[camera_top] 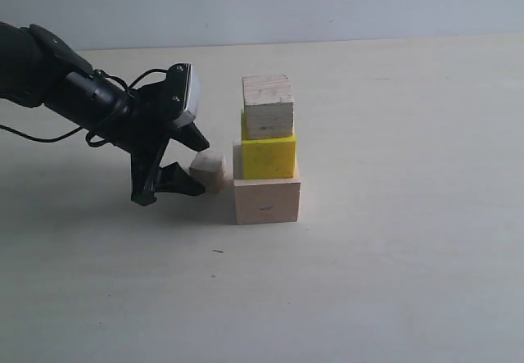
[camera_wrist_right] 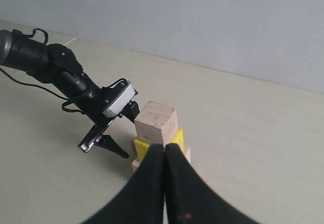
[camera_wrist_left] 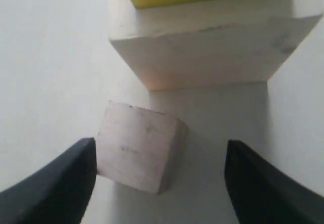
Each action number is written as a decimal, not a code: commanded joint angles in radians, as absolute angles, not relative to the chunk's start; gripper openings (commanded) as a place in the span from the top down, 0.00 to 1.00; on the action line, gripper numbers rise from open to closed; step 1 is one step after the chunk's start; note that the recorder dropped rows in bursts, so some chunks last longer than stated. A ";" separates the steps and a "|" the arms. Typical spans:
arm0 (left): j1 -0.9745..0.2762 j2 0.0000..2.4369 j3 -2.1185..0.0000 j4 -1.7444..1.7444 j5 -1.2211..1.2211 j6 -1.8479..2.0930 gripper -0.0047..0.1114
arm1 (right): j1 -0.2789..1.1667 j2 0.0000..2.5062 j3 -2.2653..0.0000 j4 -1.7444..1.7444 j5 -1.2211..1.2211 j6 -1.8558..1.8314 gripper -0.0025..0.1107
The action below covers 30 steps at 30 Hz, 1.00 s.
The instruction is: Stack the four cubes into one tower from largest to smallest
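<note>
Three cubes stand stacked: the large pale wood cube (camera_top: 267, 201) on the table, the yellow cube (camera_top: 268, 155) on it, the medium pale cube (camera_top: 268, 106) on top, turned slightly. The small pale cube (camera_top: 208, 169) lies on the table just left of the stack. My left gripper (camera_top: 199, 166) is open and low, its fingers either side of the small cube (camera_wrist_left: 139, 150); one finger (camera_wrist_left: 61, 183) is almost against it, the other (camera_wrist_left: 268, 183) stands well apart. The right gripper (camera_wrist_right: 165, 148) is shut on nothing, off the table, facing the stack (camera_wrist_right: 156, 123); it is outside the exterior view.
The left arm (camera_top: 65, 84) with its cable reaches in from the left edge. The pale tabletop (camera_top: 393, 281) stretches to a grey wall behind. The large cube's corner (camera_wrist_left: 152, 77) is close ahead of the left gripper's fingers.
</note>
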State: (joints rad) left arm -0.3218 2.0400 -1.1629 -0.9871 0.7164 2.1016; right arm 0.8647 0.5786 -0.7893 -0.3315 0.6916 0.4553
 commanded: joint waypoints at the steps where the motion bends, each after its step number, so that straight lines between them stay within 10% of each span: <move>1: -0.331 2.052 -1.162 -1.004 0.711 2.097 0.37 | 0.861 0.574 -0.784 -0.334 0.684 0.455 0.98; 30: -0.331 2.071 -1.247 -0.969 0.764 2.097 0.37 | 0.861 0.574 -0.784 -0.335 0.686 0.455 0.98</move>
State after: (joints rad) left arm -0.3248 2.0592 -1.2414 -0.9726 0.7488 2.1016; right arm 0.8647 0.5786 -0.7893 -0.3315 0.6916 0.4553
